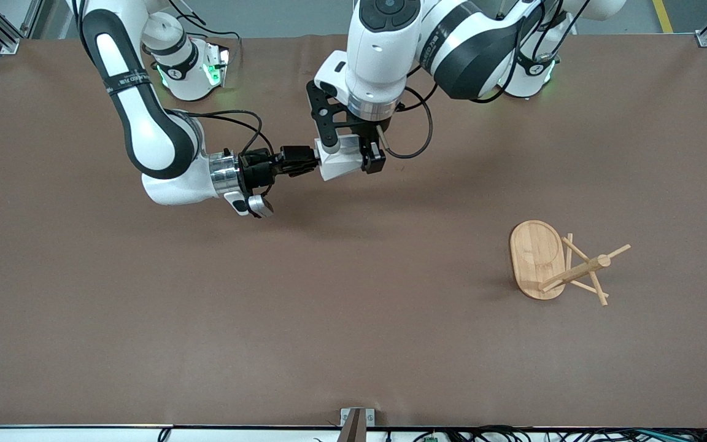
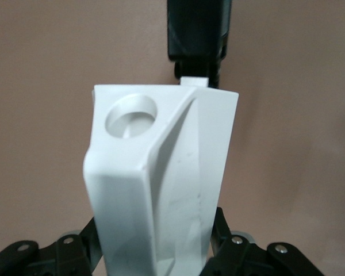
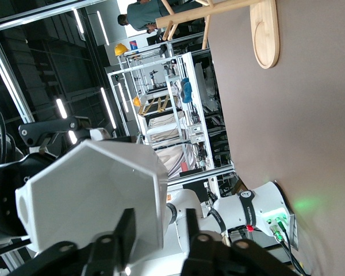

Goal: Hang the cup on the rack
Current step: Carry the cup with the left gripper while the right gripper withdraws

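Gripping the cup (image 1: 339, 161) from above, the left end effector (image 1: 349, 156) hangs over the middle of the counter (image 1: 353, 319), toward the robots' bases, its black fingers (image 1: 329, 138) clamped on either side of the white faceted body. In the left wrist view the cup (image 2: 161, 184) fills the frame, its handle with the round hole turned up toward the camera and the fingers pressing its lower sides. The right end effector (image 1: 312, 162) reaches in level from the right arm's end and meets the same cup at its end; in the right wrist view its two fingers (image 3: 125, 233) straddle the edge of the cup (image 3: 92, 201) at the hexagonal face, one on each side of the wall, opening. The cup is held in the air, clear of the counter, by the left end effector.

The rack (image 1: 559, 264) lies well apart from them, nearer to the front camera and toward the left arm's end of the counter. It is upright, its oval base flat on the brown surface and its post pointing up.
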